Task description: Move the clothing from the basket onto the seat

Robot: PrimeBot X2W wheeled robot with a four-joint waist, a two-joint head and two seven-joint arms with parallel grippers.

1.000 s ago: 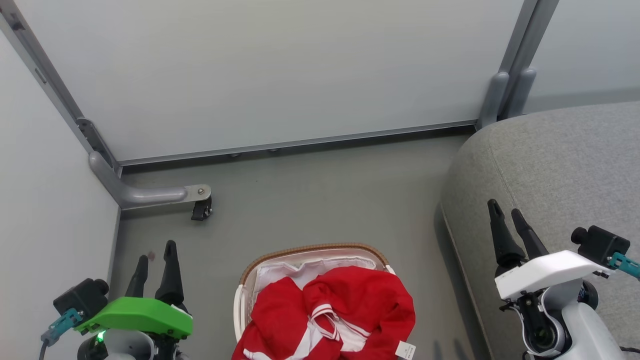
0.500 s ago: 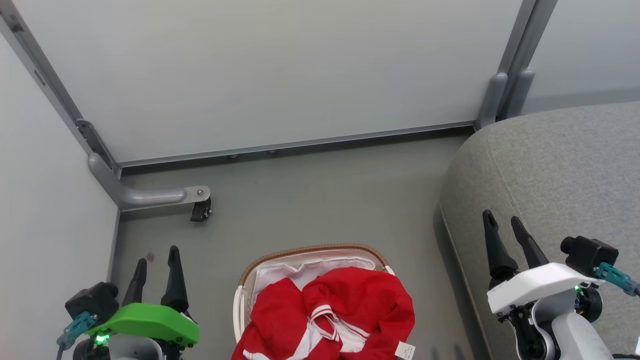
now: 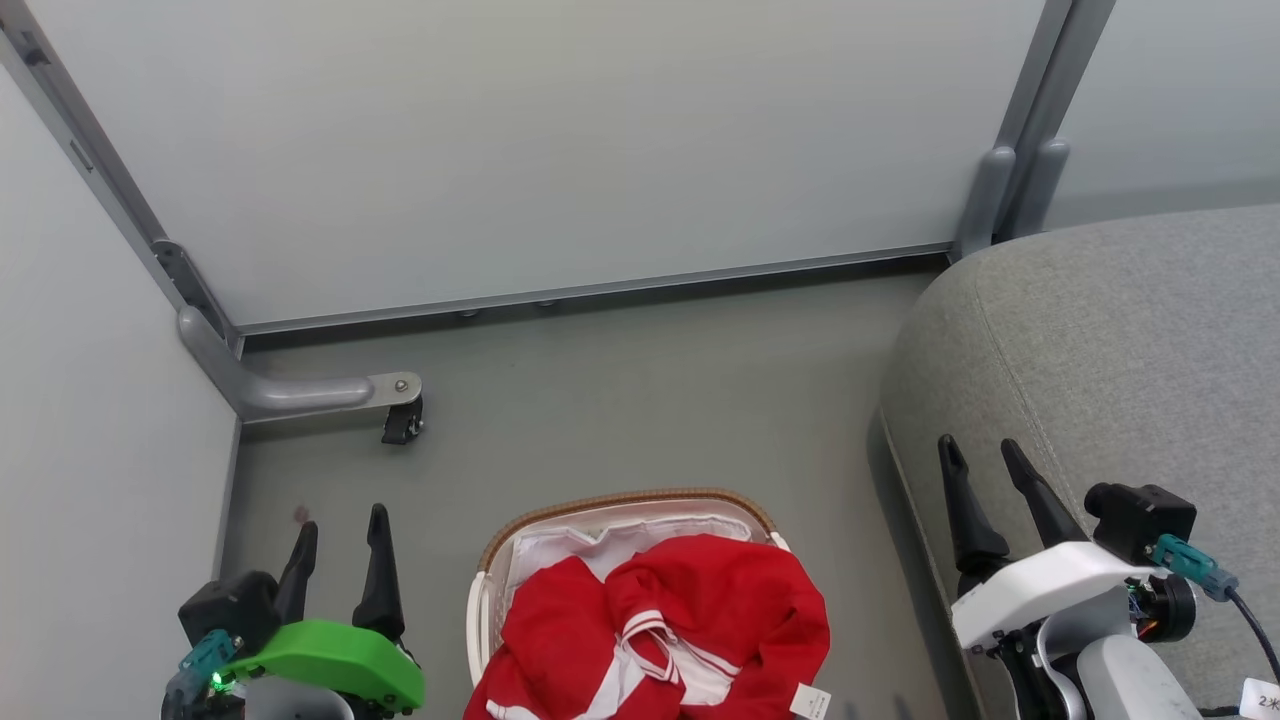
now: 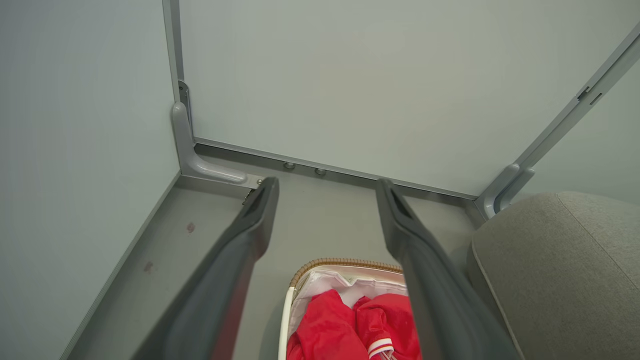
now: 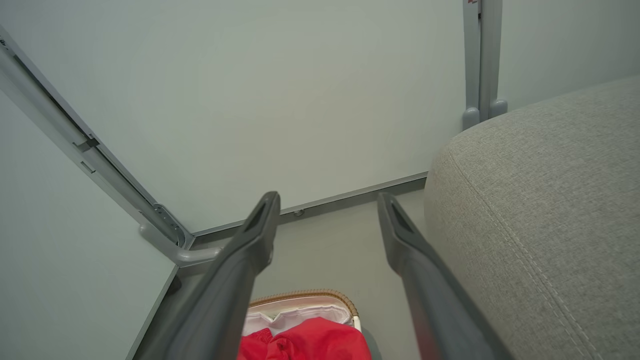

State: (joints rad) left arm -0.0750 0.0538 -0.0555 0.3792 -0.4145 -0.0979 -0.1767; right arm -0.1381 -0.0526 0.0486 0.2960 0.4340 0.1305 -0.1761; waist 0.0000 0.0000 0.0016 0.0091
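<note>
Clothing [image 3: 660, 625] heaped in basket [image 3: 625, 498], midway between left gripper [image 3: 343, 517] and right gripper [image 3: 978, 443]; both spread wide, empty, neither clearly nearer.

Grey floor [image 3: 640, 400]; pale partition panels [image 3: 560, 150]; metal bracket foot [image 3: 300, 390]

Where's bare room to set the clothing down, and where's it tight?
Free: the seat top, bare grey fabric right of the basket. Also the floor between the basket and the partition panel, bordered on the left by the caster foot. Crowded: the basket, heaped with clothing draping over its right rim. The basket-to-seat gap is narrow.
</note>
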